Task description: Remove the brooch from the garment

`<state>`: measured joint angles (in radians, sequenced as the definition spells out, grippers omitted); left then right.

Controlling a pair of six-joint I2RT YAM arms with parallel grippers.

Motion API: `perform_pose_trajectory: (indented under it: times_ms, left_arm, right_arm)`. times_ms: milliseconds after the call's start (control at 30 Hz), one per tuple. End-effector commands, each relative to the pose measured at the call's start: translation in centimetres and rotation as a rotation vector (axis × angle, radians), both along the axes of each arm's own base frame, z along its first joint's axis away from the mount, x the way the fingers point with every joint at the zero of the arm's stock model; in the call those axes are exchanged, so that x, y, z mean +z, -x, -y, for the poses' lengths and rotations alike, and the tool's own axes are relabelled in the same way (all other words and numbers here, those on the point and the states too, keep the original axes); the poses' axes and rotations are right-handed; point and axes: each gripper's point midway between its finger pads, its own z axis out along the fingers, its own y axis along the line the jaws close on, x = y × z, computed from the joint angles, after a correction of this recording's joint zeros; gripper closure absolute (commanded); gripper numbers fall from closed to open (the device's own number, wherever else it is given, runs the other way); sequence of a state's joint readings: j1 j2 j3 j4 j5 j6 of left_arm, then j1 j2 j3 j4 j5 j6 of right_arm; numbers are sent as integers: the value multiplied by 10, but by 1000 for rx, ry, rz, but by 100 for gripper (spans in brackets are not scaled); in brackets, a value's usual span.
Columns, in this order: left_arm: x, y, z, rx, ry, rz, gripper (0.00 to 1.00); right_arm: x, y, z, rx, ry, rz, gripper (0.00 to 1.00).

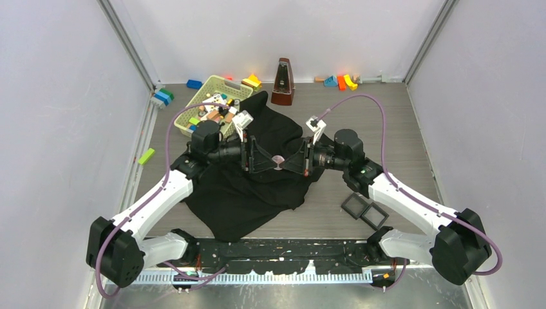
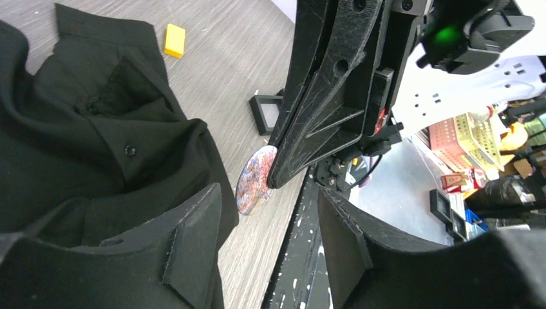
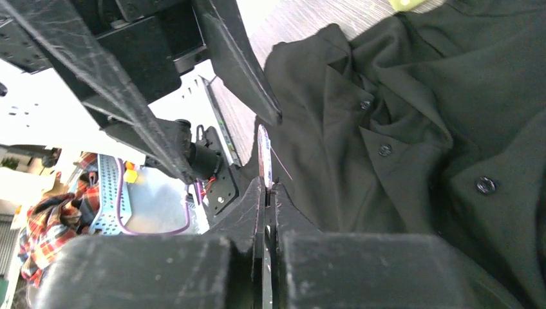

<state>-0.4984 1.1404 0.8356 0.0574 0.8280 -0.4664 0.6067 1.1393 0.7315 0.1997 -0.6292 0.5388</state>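
Your left gripper [image 1: 263, 159] stands spread, 1 finger on each side of the brooch, touching nothing; keep it wide and clear. The brooch [image 2: 254, 180] hangs on edge in the air, well above the black shirt [image 1: 244, 193], pinched at its rim by your right gripper [image 3: 265, 188], fingers pressed together. Keep it away from the cloth, now that the pin is free. The toy basket [image 1: 216, 90], metronome [image 1: 282, 82] and 2 black trays [image 1: 364, 209] sit well apart.
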Motion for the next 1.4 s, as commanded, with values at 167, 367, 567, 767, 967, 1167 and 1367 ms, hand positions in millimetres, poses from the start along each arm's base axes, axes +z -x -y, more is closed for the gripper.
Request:
perform_pose_trajectory:
  times_ms: [167, 367, 567, 767, 967, 1167, 1367]
  left_arm:
    - [5, -24, -13, 157, -55, 122, 7]
    - [10, -50, -18, 289, -11, 396, 0]
    - [-2, -22, 21, -5, -106, 920, 0]
    - [-13, -30, 38, -81, -209, 1025, 0]
    - [-12, -41, 48, -69, -221, 1073, 0]
    - [-13, -40, 58, -113, -200, 1068, 3]
    - [-15, -38, 65, -145, -179, 1050, 8]
  right_arm:
    - [3, -24, 20, -222, 90, -78, 99]
    - [-4, -36, 45, -407, 233, -218, 100]
    - [-1, -37, 62, -490, 347, -288, 99]
    - [0, -33, 62, -466, 404, -325, 99]
    - [1, -29, 52, -419, 413, -306, 100]
    - [-2, -26, 47, -393, 434, -296, 99]
    - [-3, -22, 43, -369, 445, -278, 100]
